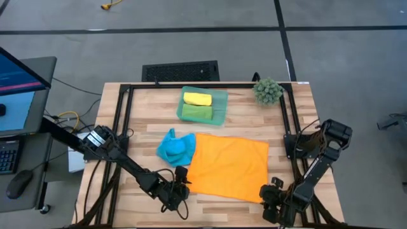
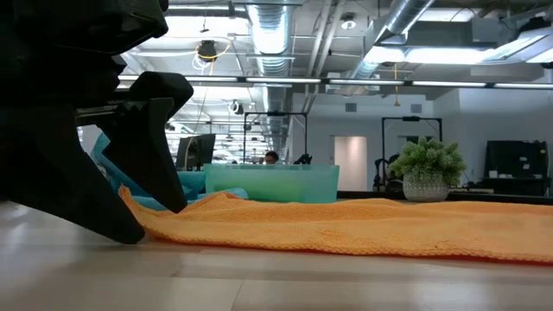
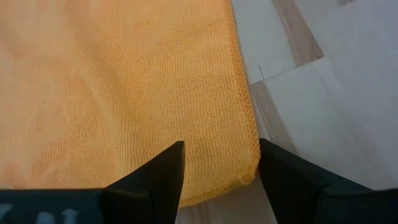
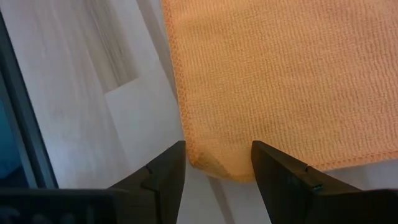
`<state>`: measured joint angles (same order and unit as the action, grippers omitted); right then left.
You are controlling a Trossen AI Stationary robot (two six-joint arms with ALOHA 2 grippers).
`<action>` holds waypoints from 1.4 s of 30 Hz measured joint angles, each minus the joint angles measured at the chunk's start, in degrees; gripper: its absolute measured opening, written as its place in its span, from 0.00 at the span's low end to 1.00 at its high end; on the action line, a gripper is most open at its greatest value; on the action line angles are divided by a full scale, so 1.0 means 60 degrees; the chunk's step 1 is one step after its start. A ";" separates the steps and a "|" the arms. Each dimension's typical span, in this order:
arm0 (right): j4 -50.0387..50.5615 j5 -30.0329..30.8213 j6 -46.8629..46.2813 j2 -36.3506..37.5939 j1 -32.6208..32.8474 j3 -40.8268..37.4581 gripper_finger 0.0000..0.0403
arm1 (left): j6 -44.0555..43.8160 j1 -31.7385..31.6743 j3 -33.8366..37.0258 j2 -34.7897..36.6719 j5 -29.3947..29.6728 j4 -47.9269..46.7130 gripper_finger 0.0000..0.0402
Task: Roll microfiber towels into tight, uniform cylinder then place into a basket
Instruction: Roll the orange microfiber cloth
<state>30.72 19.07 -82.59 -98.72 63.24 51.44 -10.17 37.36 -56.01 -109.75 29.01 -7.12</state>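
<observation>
The orange towel (image 1: 229, 166) lies spread flat on the middle of the table. A sky-blue towel (image 1: 176, 147) lies crumpled at its far left corner. The teal basket (image 1: 219, 95) at the far side holds a yellow roll (image 1: 197, 98) and a green roll (image 1: 197, 112). My left gripper (image 3: 221, 146) is open and slants down, its fingers either side of the orange towel's near left corner (image 3: 245, 180). My right gripper (image 4: 217, 144) is open just above the near right corner (image 4: 205, 163), one finger on each side of it. My left gripper comes slanting down from the table's left at the orange towel's near left corner. In the low view its nearer fingertip (image 2: 130, 235) reaches the table top beside the cloth's edge, and the farther fingertip (image 2: 175, 206) meets the cloth. The towel lies flat and slack.
A spiky green plant ball (image 1: 268, 91) stands at the far right corner. Black frame rails (image 1: 121, 121) run along the table's left, right and far sides. A desk with a monitor (image 1: 19, 83) stands beyond the left edge. Bare wood shows along the near edge.
</observation>
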 joint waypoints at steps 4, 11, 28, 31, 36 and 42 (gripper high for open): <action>0.0011 -0.0002 -0.0015 0.0000 0.0000 -0.0043 0.51 | -0.0010 -0.0004 -0.0015 0.0000 -0.0003 -0.0120 0.48; -0.0035 -0.0248 0.0027 0.0000 0.0000 -0.0043 0.51 | -0.0012 -0.0004 -0.0015 0.0000 0.0015 -0.0226 0.42; -0.0260 -0.0130 0.1506 -0.0083 -0.0004 -0.0140 0.51 | 0.0471 -0.0011 -0.0018 -0.0015 0.0030 -0.0403 0.01; -0.0480 0.0027 0.1551 -0.0385 -0.0042 -0.0290 0.51 | 0.0405 -0.0015 -0.0150 -0.0018 0.0083 -0.0512 0.01; -0.0837 0.0610 0.1672 -0.0748 -0.0025 -0.0251 0.50 | 0.0027 -0.0029 -0.0374 -0.0026 0.0113 -0.1202 0.00; -0.0687 0.0723 0.2182 -0.0777 -0.0067 -0.0148 0.34 | -0.0388 -0.0029 -0.0382 -0.0018 0.0140 -0.1345 0.00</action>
<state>26.60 23.41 -69.49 -103.38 62.84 50.55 -12.50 37.19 -58.30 -109.86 29.85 -15.19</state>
